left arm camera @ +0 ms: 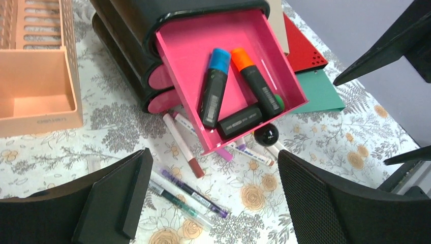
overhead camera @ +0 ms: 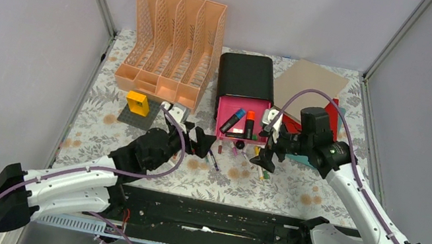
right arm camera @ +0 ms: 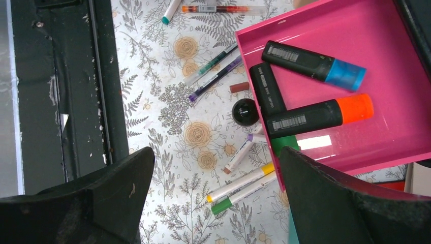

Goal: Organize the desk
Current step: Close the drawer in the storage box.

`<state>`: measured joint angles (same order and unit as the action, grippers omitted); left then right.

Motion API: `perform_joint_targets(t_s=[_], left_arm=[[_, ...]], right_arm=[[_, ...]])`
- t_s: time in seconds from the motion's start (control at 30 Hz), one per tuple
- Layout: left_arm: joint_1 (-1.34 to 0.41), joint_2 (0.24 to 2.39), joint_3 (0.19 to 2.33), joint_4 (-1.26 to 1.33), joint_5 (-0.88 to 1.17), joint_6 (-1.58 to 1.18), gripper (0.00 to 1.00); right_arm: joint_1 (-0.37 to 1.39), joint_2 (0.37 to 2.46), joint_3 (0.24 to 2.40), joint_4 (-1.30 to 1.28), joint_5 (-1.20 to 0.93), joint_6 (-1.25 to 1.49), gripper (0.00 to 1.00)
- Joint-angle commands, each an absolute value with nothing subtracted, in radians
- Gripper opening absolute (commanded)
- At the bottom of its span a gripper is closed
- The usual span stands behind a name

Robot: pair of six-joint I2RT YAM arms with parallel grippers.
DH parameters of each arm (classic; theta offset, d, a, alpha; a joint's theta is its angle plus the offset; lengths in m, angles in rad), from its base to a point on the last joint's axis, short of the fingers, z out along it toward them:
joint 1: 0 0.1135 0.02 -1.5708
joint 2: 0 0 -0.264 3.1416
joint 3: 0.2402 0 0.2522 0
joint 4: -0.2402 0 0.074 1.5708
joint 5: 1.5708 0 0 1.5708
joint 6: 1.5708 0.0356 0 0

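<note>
While both arms hang over desk (overhead camera: 97, 134), which spreads beneath everything, we see left gripper (overhead camera: 202, 142) and right gripper (overhead camera: 266, 156) with fingers spread wide, holding nothing. Between them: loose pens (left arm camera: 188, 195) on floral cloth, some partly under black-knobbed pink drawer (left arm camera: 193, 46) jutting from black drawer box (overhead camera: 246, 77). Drawer holds blue-capped highlighter (left arm camera: 213, 89), orange-capped highlighter (left arm camera: 256, 81), third marker (left arm camera: 240, 121). Orange file rack (overhead camera: 174, 41) left of box; red folder (overhead camera: 334, 116), teal folder (left arm camera: 317, 91) right. We find barcode labels on highlighters, embossed word on rack; neither readable.

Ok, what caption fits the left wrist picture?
Open left claw hovers over loose pens beside a pink drawer holding three markers.
</note>
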<state>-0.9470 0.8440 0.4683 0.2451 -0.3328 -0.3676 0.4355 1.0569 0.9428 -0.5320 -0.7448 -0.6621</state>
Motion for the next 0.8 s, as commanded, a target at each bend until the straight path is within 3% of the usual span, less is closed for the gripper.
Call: perform_joint_targets(t_s=[0.0,0.5,0.63,0.77], left_arm=[[-0.942,0.845,0.449,0.246,-0.331,-0.416,0.99],[-0.942,0.888,0.395,0.245,-0.341,-0.469,0.99],[-0.941,0.895,0.389,0.244,-0.345,-0.474,0.99],[-0.941,0.897,0.383,0.246,-0.348,-0.475,0.99]], right_arm=[[0.428,1.028,0.916,-0.526,-0.828,-0.739,1.00],[0.428,1.025,0.833,-0.576,-0.860,-1.012,0.99],[0.429,1.029,0.809,-0.538,-0.823,-1.027,0.91],[0.431,1.037,0.788,-0.487,-0.795,-1.021,0.76]])
